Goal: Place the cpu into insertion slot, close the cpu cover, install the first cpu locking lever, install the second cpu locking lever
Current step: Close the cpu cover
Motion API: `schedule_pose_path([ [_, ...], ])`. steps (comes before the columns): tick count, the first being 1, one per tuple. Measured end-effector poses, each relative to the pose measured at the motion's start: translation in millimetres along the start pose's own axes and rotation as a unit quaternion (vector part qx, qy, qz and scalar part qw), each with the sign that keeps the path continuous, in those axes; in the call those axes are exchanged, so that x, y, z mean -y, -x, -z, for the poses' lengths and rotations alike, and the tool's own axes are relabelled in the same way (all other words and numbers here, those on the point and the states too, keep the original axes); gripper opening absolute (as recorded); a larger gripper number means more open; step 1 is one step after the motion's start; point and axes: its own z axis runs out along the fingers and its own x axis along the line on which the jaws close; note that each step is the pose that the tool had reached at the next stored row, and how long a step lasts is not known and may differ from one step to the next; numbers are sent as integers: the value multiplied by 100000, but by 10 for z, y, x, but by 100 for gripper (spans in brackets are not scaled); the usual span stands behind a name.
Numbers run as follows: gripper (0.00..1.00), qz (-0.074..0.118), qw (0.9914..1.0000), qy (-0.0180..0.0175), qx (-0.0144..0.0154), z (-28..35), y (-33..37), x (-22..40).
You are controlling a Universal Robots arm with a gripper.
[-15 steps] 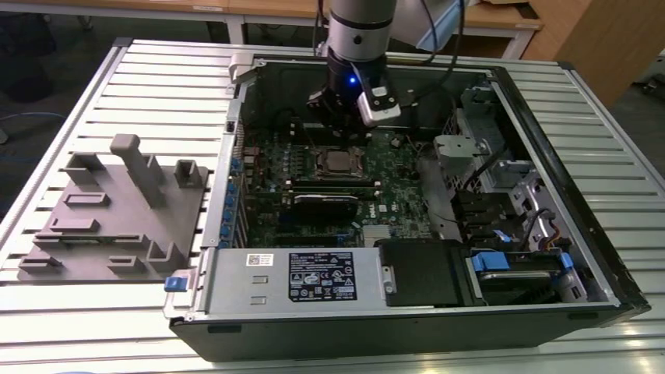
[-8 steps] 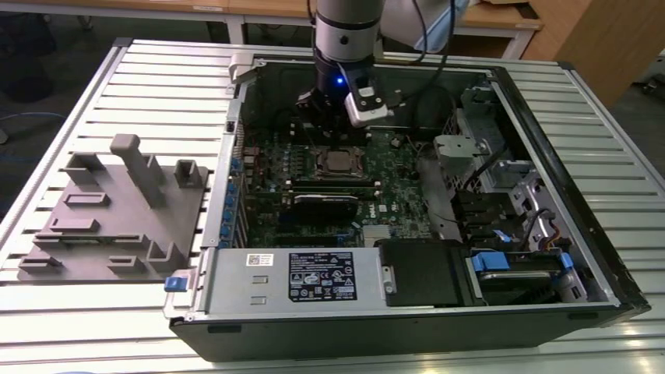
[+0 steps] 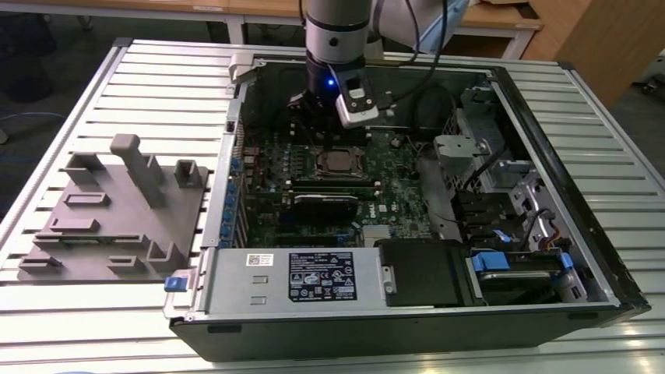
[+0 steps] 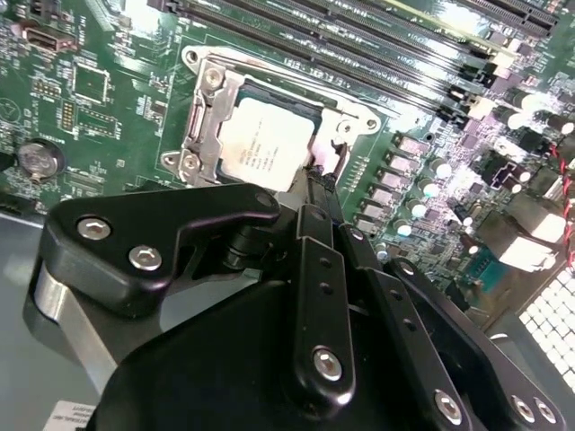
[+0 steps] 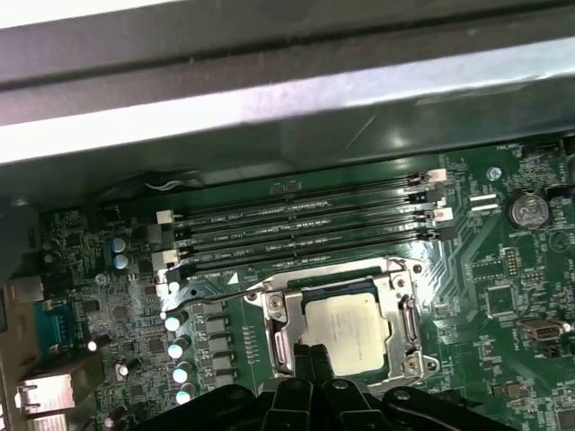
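Observation:
The silvery cpu [image 4: 265, 144] lies flat in the insertion slot [image 5: 406, 314] on the green motherboard. The cpu cover [image 4: 208, 121] is down around it, and the chip shows through its window. A thin metal lever [image 5: 211, 284] runs along the slot's edge next to the memory slots. My gripper [image 4: 316, 185] hangs just above the slot's edge, its fingertips close to a corner of the cpu [image 5: 349, 328]. The fingers [image 5: 310, 364] stand together with nothing between them. In the exterior view the gripper [image 3: 320, 134] sits just behind the cpu [image 3: 338, 162].
The motherboard lies inside an open computer case [image 3: 582, 156] on a slatted table. Long black memory slots [image 5: 296, 224] run beside the socket. A black card [image 3: 324, 204] and a power supply [image 3: 311, 276] lie nearer the front. A grey fixture block [image 3: 114, 210] stands at the exterior view's left.

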Motion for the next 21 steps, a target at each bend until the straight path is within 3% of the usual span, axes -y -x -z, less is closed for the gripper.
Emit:
schedule_pose_path([
  [14, 10, 869, 99996, 32, 102, -43, -11, 6],
  [21, 10, 1123, 99994, 28, 114, -95, -19, 11],
])
